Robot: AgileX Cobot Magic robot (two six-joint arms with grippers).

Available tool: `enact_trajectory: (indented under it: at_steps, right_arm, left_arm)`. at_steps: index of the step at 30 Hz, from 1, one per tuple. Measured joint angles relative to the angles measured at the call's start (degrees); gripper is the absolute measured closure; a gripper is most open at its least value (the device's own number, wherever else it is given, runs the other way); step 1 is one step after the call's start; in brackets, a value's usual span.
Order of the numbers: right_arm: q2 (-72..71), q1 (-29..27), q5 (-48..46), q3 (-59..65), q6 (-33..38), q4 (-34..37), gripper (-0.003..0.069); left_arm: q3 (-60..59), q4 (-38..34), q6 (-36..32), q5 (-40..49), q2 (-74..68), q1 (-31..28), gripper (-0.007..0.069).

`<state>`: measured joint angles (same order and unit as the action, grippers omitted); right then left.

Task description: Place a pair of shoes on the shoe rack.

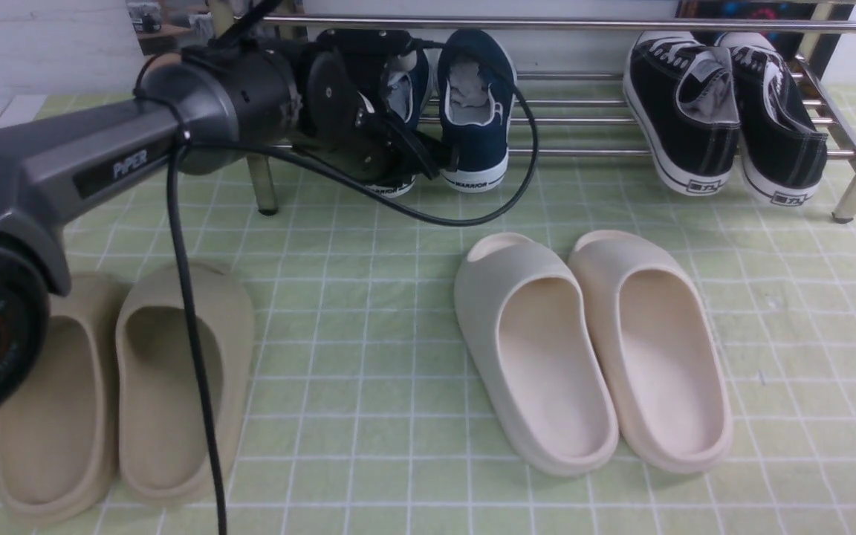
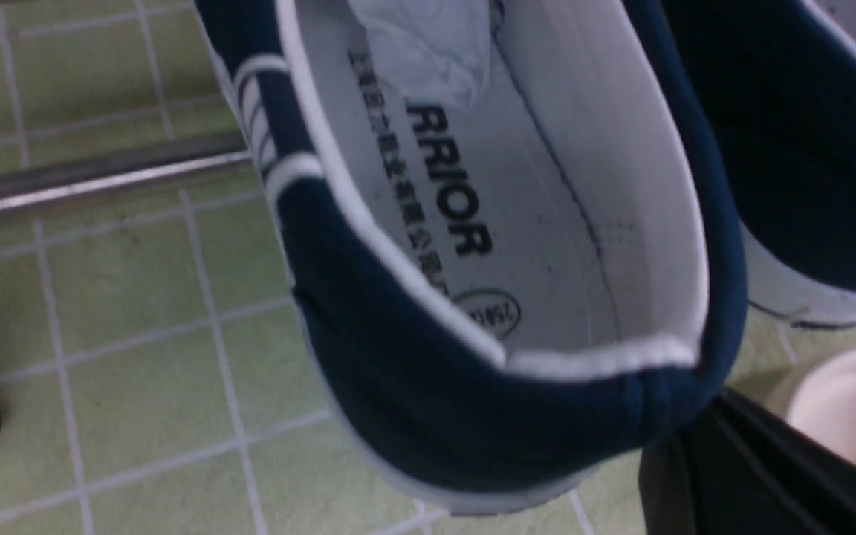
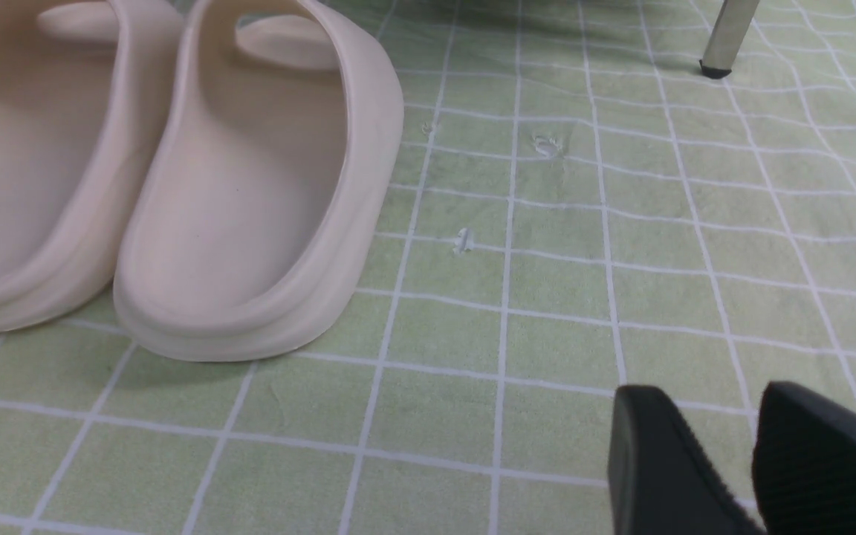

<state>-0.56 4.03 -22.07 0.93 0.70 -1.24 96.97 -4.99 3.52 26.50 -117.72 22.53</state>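
Navy shoes: side by side on the lower bars at the left part of the rack, heels toward the near side; left shoe partly hidden behind the arm.
Left gripper: fingers together, close by the heels of the navy shoes; contact with them not clear.
Shoe rack: across the far side, with shiny metal bars.
Black shoes: paired on the lower bars at the right, white laces at the far end.
Cream slides: on the floor, near side of the rack, right of the tan slides.
Tan slides: near left, partly covered by arm and cable.
Right gripper: fingers apart, above bare floor.
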Motion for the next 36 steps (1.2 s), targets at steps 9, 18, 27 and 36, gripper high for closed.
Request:
enact_trajectory:
  at_steps: [9,18,27,36]
  right_arm:
    - [0.00,0.00,0.00,0.00,0.00,0.00,0.0419]
    - [0.00,0.00,0.00,0.00,0.00,0.00,0.0419]
    - [0.00,0.00,0.00,0.00,0.00,0.00,0.0419]
    - [0.00,0.00,0.00,0.00,0.00,0.00,0.0419]
  left_arm:
    - [0.60,6.99,0.52,-0.93,0.00,0.18,0.0638]
    - [-1.56,0.85,0.78,22.66,13.45,1.73,0.0638]
    - [-30.36,-6.58,-2.33,10.55,49.56,1.30,0.0638]
    - [-71.12,-8.47,-2.26,-17.35,72.90,1.40,0.0638]
